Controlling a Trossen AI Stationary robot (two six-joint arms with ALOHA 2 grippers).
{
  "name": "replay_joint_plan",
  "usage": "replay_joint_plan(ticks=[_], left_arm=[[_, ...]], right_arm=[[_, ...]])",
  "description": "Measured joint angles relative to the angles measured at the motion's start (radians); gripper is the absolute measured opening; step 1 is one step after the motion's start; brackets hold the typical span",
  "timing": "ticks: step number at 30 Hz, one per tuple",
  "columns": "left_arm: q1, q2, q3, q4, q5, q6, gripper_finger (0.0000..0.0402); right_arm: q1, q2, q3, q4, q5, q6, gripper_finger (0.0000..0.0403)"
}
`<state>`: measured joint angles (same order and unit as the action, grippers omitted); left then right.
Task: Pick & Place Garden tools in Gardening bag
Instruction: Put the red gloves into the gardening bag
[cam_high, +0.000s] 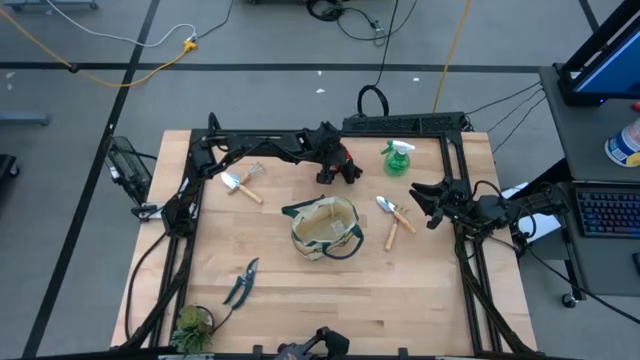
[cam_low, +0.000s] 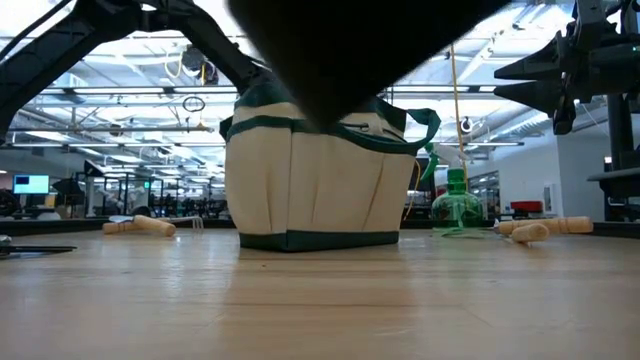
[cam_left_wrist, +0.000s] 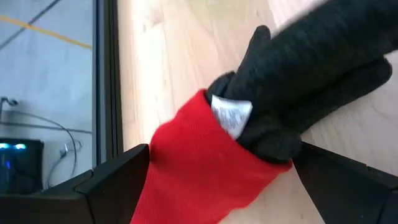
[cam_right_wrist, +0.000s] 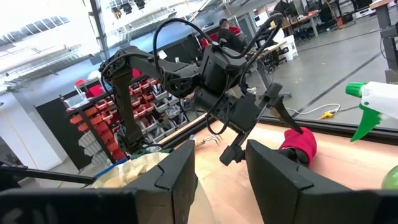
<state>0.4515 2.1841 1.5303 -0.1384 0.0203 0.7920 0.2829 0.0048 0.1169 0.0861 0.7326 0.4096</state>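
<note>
Two trowels (cam_high: 400, 216), one bag (cam_high: 324, 228) — one glove (cam_high: 343, 158), one shears (cam_high: 240, 284).

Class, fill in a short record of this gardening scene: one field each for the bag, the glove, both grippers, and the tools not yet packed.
Bag: beige tote upright at table centre
Glove: red-and-black, cuff between the left fingers
Left gripper: behind the bag, open around the glove
Right gripper: at the table's right edge, open, holding nothing
Spray bottle: green, at the far edge
Trowels: one right of the bag, one left
Fork: beside the left trowel
Shears: near front left
</note>
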Motion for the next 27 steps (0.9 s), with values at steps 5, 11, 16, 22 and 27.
replay_joint_plan(ticks=[5, 11, 16, 22, 27], left_arm=[[-0.013, 0.000, 0.000, 0.019, 0.007, 0.026, 0.0361], [-0.016, 0.000, 0.000, -0.003, 0.028, 0.068, 0.0249], [-0.015, 0.000, 0.000, 0.006, -0.001, 0.025, 0.0159], [-0.012, -0.005, 0.000, -0.018, -0.081, -0.149, 0.0088], [-0.025, -0.047, 0.000, -0.085, -0.156, -0.184, 0.0047]], right_arm=[[0.000, 0.000, 0.000, 0.000, 0.000, 0.028, 0.0134], [0.000, 0.000, 0.000, 0.000, 0.000, 0.028, 0.0134], [0.000, 0.000, 0.000, 0.000, 0.000, 0.029, 0.0134], [0.000, 0.000, 0.000, 0.000, 0.000, 0.028, 0.0134], [0.000, 0.000, 0.000, 0.001, 0.000, 0.029, 0.0134]])
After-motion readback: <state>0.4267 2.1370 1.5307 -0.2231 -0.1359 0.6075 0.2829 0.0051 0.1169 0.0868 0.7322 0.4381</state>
